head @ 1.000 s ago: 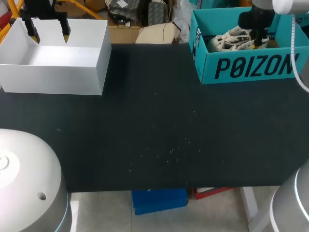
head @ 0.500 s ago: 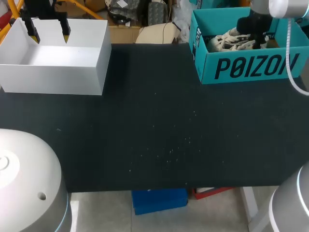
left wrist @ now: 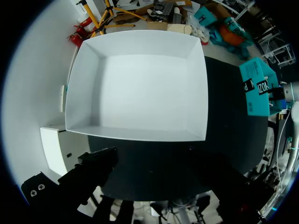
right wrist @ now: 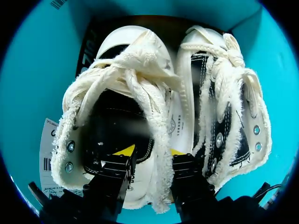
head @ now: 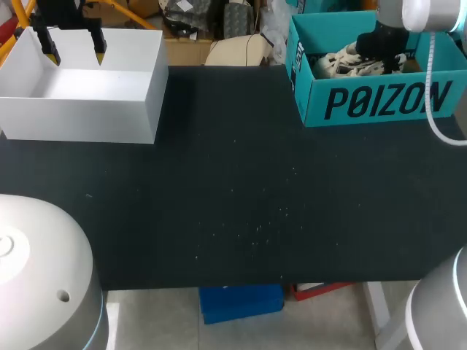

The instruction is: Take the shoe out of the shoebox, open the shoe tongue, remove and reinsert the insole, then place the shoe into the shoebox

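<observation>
A teal shoebox (head: 379, 102) stands at the table's back right with two white-and-black canvas shoes inside. My right gripper (right wrist: 150, 151) is down in the box. One yellow-tipped finger is inside the opening of the nearer shoe (right wrist: 135, 74), the other in the gap beside the second shoe (right wrist: 224, 93). Both are closing on the shoe's frayed side wall between them. The head view shows the shoes (head: 346, 62) partly hidden by my right arm. My left gripper (head: 74, 52) hangs open over the white box, holding nothing.
An open white box (head: 80, 109) with nothing in it sits at the back left corner of the table, right under my left gripper. The dark table top (head: 241, 189) stretches between the two boxes.
My right arm has moved down in the shoebox, its fingers on either side of the shoe's side wall. The left arm has not moved.
</observation>
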